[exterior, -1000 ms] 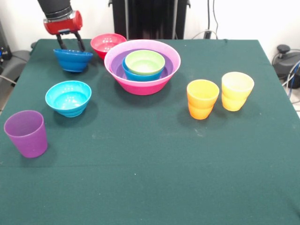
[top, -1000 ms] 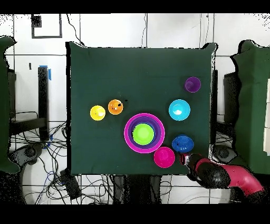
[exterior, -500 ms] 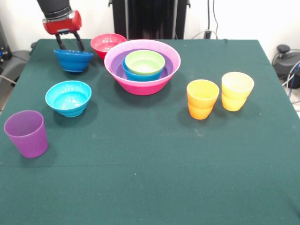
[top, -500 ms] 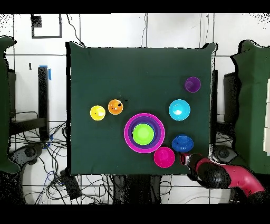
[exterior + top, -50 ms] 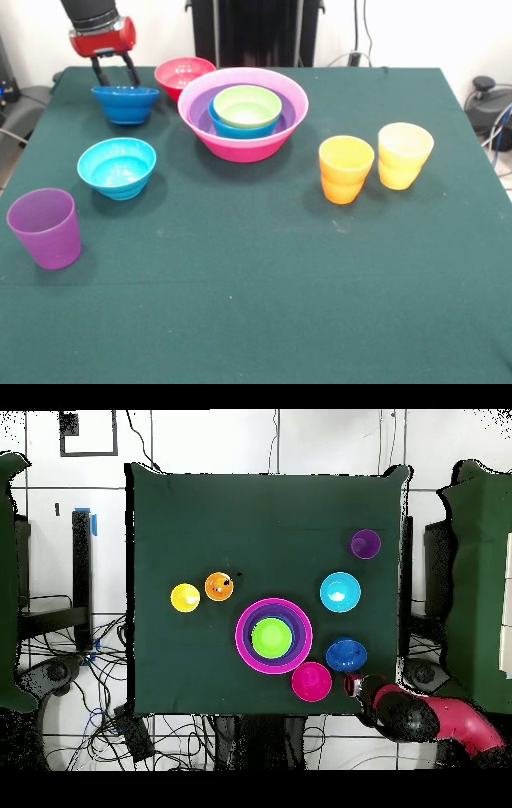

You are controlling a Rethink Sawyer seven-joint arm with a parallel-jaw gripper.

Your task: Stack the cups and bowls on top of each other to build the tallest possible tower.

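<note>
The gripper (image 5: 115,77), fingers spread and empty, stood behind the dark blue bowl (image 5: 125,103), whose rim hid the fingertips. The hot-pink bowl (image 5: 242,136) partly hid the red-pink bowl (image 5: 183,77); open cloth lay along the table (image 5: 264,304) near edge.

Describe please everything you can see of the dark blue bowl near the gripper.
The dark blue bowl is a small round bowl of glossy plastic with ribbed sides tapering to a narrower base. It is tilted toward the gripper and looks empty, on the green table, apart from the red-pink bowl and the cyan bowl. The gripper is open, its two dark fingers just behind the far rim; whether they touch it cannot be told.
</note>
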